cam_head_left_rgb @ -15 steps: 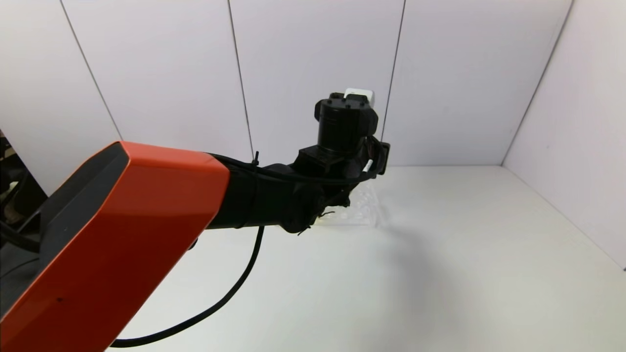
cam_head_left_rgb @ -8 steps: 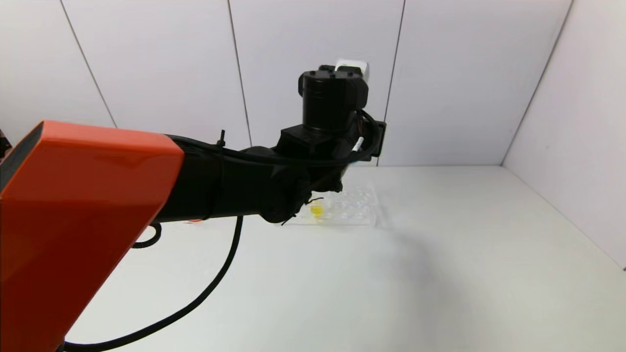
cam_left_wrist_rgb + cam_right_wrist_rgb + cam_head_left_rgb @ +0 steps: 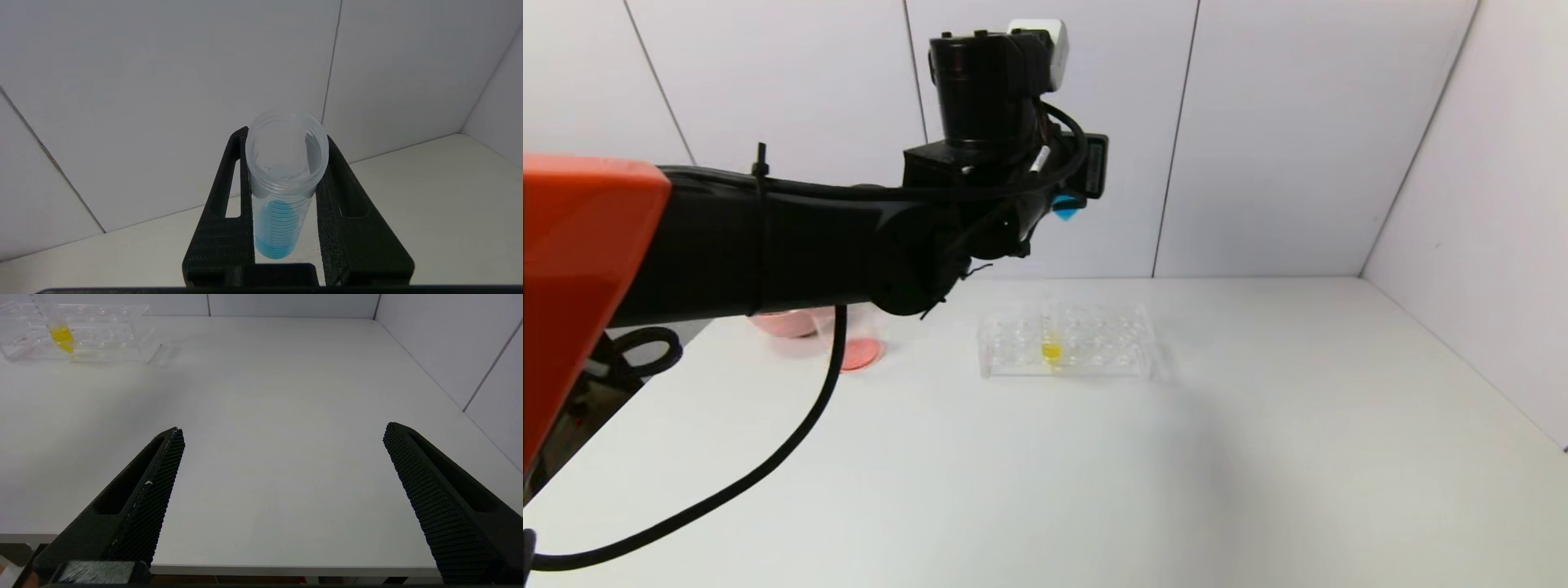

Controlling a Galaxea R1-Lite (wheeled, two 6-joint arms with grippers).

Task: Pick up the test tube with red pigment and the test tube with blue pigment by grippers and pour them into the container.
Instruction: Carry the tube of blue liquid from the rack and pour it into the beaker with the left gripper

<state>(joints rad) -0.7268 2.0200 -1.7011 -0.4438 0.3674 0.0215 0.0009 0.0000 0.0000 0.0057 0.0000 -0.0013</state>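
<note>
My left gripper (image 3: 284, 139) is shut on the test tube with blue pigment (image 3: 282, 228), which stands upright and open-mouthed between the black fingers. In the head view the left arm is raised high above the rack, and only the tube's blue tip (image 3: 1064, 211) shows under the wrist. The container (image 3: 856, 343), a clear beaker with reddish liquid at its bottom, stands at the table's back left, partly behind the arm's cable. The test tube with red pigment is out of view. My right gripper (image 3: 284, 428) hangs open and empty above the table's front edge.
A clear tube rack (image 3: 1094, 347) sits at the middle back and holds a yellow-liquid tube (image 3: 1051, 349). The same rack (image 3: 102, 335) shows in the right wrist view. A pink bowl (image 3: 783, 323) stands beside the container. White walls close the back and right.
My left arm has risen and swung left with the blue tube. The pink bowl and the container have come into view from behind it.
</note>
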